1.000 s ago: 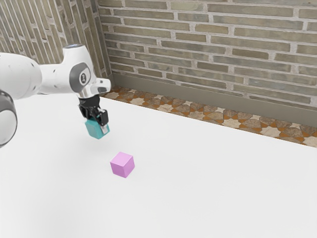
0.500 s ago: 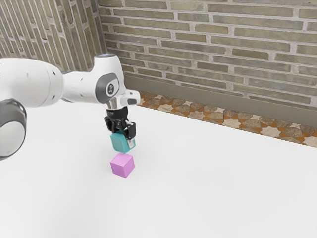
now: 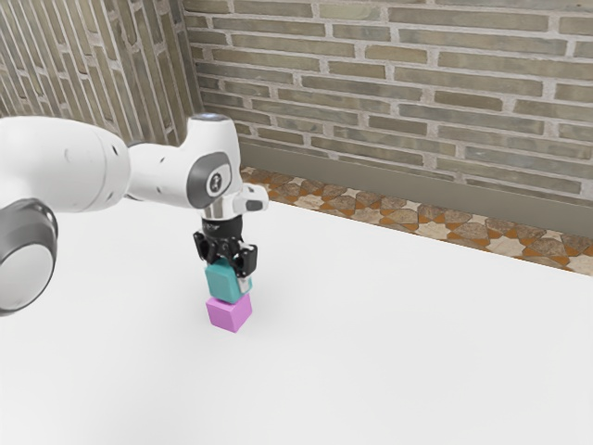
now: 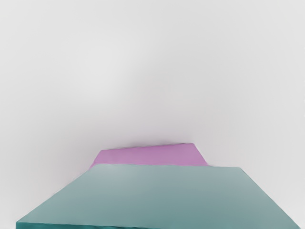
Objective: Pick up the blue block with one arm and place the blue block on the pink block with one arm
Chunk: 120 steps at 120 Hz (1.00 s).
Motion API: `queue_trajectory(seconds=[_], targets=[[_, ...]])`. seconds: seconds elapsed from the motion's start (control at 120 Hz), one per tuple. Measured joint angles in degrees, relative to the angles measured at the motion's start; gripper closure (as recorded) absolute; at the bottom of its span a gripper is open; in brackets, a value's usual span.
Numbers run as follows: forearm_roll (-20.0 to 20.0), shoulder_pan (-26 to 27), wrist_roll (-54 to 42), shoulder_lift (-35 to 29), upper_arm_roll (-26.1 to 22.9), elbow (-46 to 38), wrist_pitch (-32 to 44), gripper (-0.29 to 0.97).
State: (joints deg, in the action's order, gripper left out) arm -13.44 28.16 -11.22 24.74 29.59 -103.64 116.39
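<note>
The fingers [image 3: 244, 263] pinch the blue block [image 3: 223, 279] from two sides. It sits on, or barely above, the pink block [image 3: 229, 313] on the counter [image 3: 389, 343] (edges look slightly askew). Best to confirm contact, spread the fingers gently, then rise straight up.

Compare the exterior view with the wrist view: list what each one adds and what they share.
Exterior view: the white arm reaching down, its fingers shut on the blue block from two sides, plus the brick wall and patterned floor beyond the table.
Wrist view: a close look from the hand, where the pink block shows a strip of its top past the blue block's far edge.
Both: the blue block over the pink block, seemingly resting on it, on the white table.
</note>
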Motion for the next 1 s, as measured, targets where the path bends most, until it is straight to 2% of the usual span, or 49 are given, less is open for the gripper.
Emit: queue_trajectory(seconds=[0.117,0.183,0.408,0.458,0.642,0.867,1.0], targets=[[0.0,0.6,0.7,0.0,0.3,-0.4,0.0,0.31],[-0.1,2.1,1.1,0.0,2.0,-0.7,0.0,0.29],[-0.3,3.0,2.0,0.0,3.1,-1.0,-0.3,0.32],[-0.2,3.2,1.9,0.0,3.3,-0.9,-0.5,0.25],[-0.1,3.3,1.7,0.1,3.5,-0.8,-1.0,0.13],[0.8,4.0,1.4,-0.2,4.5,3.5,-2.1,0.04],[2.3,14.5,1.3,-4.3,14.7,5.3,-3.9,0.02]])
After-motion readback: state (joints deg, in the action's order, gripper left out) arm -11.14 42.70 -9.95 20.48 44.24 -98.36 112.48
